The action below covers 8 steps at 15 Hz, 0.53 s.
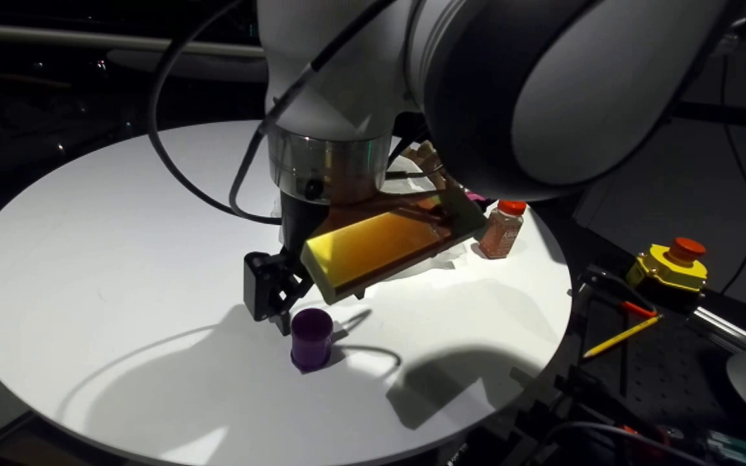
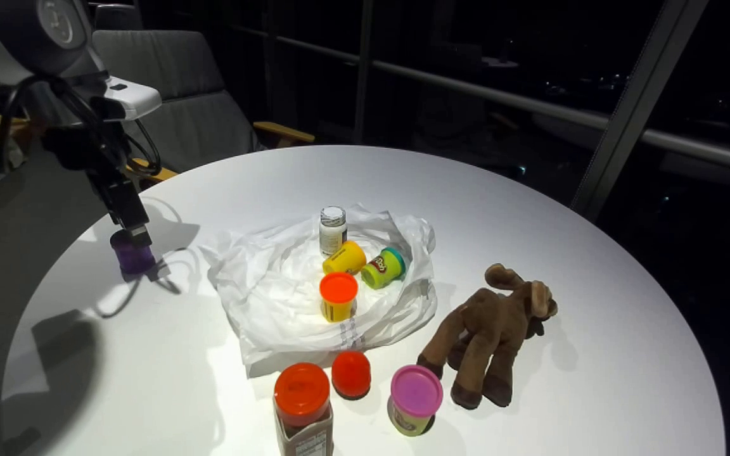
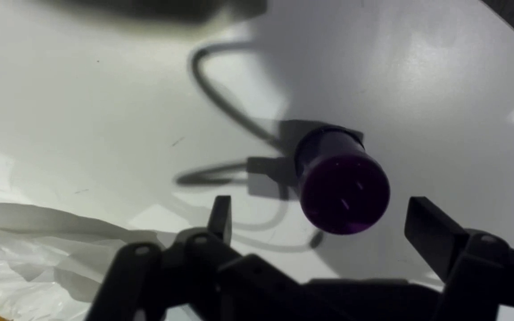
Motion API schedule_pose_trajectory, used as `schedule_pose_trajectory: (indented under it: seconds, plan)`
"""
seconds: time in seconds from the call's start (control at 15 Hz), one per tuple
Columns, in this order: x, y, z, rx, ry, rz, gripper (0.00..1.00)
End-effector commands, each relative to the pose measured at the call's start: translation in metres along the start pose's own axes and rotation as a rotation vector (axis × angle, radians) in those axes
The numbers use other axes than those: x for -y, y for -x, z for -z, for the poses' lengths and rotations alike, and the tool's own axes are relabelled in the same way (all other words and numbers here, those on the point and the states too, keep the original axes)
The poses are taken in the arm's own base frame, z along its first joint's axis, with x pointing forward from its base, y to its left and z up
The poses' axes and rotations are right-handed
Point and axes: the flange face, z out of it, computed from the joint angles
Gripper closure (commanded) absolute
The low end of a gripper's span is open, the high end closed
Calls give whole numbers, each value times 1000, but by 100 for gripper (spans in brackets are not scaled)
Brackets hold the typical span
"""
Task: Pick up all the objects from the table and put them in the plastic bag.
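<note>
We judge this step to be picking the purple cup (image 3: pixel 345 194), upright on the worktop (image 1: pixel 185 272); in the wrist view it shows between our jaws, which stand apart, holding nothing. Next we should straddle it, close, and carry it to the plastic bag (image 2: pixel 282 304). Near the bag, the red-capped bottle (image 1: pixel 501 231) and brown toy (image 2: pixel 493 313) seem off that path.

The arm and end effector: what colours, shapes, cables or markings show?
The arm has pale, rounded shells, dark sections and a shiny metallic collar. Black cables loop alongside. A boxy wrist part looks golden in an exterior view. The end effector is black, with jointed linkages and blocky fingers. A round grey cap bears an unreadable marking.
</note>
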Motion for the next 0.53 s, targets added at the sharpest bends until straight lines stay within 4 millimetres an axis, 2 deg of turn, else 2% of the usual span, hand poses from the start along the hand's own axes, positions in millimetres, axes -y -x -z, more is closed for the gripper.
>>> schedule_pose_trajectory:
  seconds: [0.0,0.47]
  plan:
    - [0,-2,-12,-3,-23,10,0]
    - [1,-6,-25,-1,-37,-6,0]
